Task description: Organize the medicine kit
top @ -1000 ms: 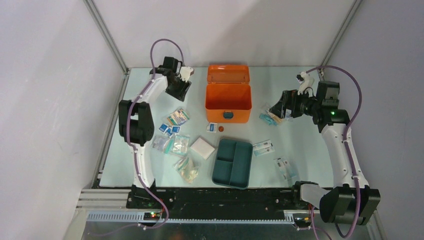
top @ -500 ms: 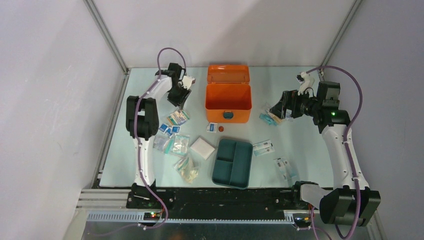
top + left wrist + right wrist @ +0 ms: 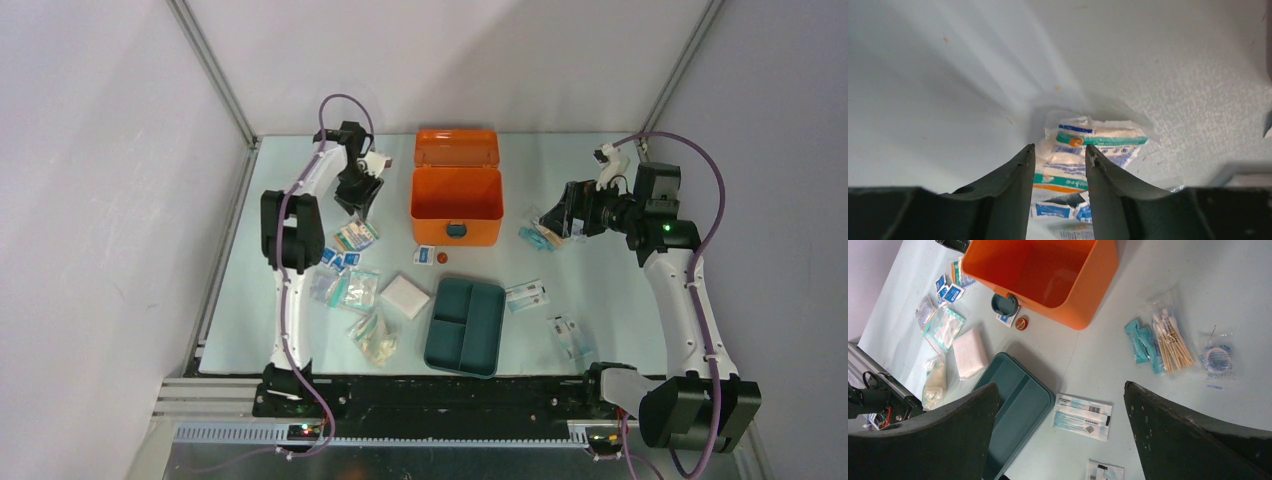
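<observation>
Pale grey walls box in a light surface (image 3: pixel 600 300), w/ the medicine kit (image 3: pixel 456 205) at back centre, lid hinged open, inside bare orange as far as right wrist view shows. Nothing packed yet, by the look of it.

Still loose on the surface: green-striped bandage packets (image 3: pixel 1083 150) and small blue sachets (image 3: pixel 338 258) left of the kit; clear bags (image 3: pixel 345 288), white gauze pad (image 3: pixel 405 296) and a bag of pale stuff (image 3: pixel 377 338) nearer the front. Dark teal tray (image 3: pixel 466 325) sits front centre, compartments bare. Flat strip packets (image 3: pixel 1081 416) lie just right of it, another packet (image 3: pixel 568 333) further right. Cotton swab bag (image 3: pixel 1170 342) and teal wrappers (image 3: pixel 1140 342) lie right of the kit. Small red tin (image 3: pixel 1021 323) by the latch.

Left gripper (image 3: pixel 1058 155) hangs above the bandage packets, jaws narrow, nothing between them. Right gripper (image 3: pixel 1060 425) is spread wide, holding nothing, above the swab area.

Judgement: task barely begun; every item + tray still needs to go in, then lid shut.
</observation>
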### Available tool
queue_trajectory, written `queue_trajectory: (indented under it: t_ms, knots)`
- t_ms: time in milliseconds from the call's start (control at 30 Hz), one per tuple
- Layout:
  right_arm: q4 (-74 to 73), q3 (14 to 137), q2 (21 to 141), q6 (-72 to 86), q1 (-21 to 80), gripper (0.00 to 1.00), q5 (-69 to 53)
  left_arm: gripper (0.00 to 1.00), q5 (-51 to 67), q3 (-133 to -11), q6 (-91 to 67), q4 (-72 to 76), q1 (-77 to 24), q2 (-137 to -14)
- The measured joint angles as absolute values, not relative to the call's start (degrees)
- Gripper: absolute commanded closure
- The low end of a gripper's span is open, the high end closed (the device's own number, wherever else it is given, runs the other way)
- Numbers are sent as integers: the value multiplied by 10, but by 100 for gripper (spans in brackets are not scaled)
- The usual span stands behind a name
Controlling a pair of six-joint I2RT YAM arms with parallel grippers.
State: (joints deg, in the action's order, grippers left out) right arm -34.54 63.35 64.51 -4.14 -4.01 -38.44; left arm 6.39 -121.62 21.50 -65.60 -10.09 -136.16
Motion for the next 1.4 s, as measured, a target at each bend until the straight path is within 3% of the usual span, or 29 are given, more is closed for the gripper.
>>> queue_trajectory:
  t_ms: [333, 567, 600, 667, 733, 933, 1133, 1267, 1400]
  knots:
    - [-345, 634, 645, -41, -42, 1, -384, 54, 79, -1240, 216, -740, -91, -1390]
    - [-345, 634, 645, -41, -46, 0, -384, 76, 88, -1284, 222, -794, -88, -1419]
    - [-345, 634, 645, -41, -46, 1, -384, 76, 88, -1284, 222, -798, -88, -1420]
    - [-345, 634, 645, -41, -47, 1, -384, 59, 88, -1284, 217, -804, -88, -1422]
    - [-345, 634, 645, -41, -48, 1, -384, 54, 84, -1285, 202, -807, -88, -1423]
    - [-345, 634, 639, -41, -48, 1, -385, 64, 60, -1287, 157, -815, -91, -1424]
    - [-345, 634, 631, -37, -48, 1, -390, 51, 53, -1272, 125, -821, -94, -1424]
    - [-344, 634, 628, -34, -48, 1, -396, 50, 83, -1214, 120, -834, -96, -1414]
    - [-344, 634, 627, -30, -48, 1, -401, 62, 98, -1173, 115, -842, -101, -1402]
